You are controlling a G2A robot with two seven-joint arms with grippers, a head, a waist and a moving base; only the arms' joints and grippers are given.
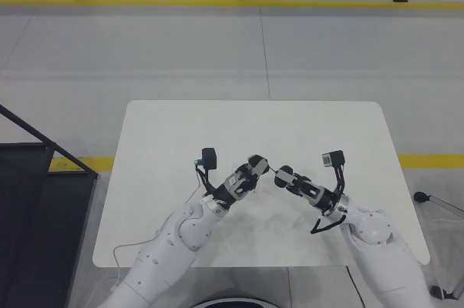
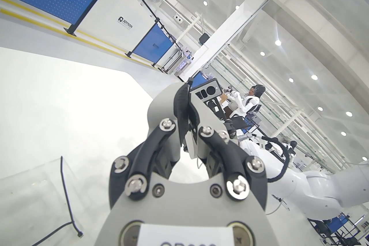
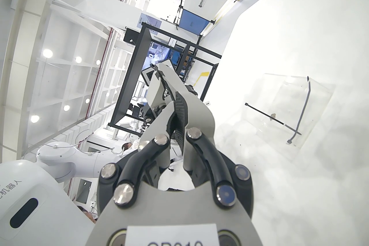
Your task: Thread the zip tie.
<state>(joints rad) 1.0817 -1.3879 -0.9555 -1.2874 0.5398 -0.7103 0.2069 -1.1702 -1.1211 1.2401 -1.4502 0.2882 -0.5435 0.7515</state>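
Over the middle of the white table (image 1: 178, 154), my two grippers meet tip to tip. The left gripper (image 1: 255, 164) is shut, its black pads pressed together in its wrist view (image 2: 186, 91). A short black stub of the zip tie (image 2: 190, 82) sticks out past the pads. The right gripper (image 1: 282, 175) is also shut, its fingers closed along a thin dark seam (image 3: 158, 68). A thin dark strand of the zip tie (image 1: 269, 166) runs between the two tips. How it sits inside the right fingers is hidden.
A clear plastic box (image 2: 26, 195) stands on the table near the grippers and holds spare black zip ties (image 2: 65, 186). The right wrist view shows the box (image 3: 323, 91) with two ties (image 3: 302, 105) crossing inside. A black-framed barrier (image 1: 31, 131) stands left of the table.
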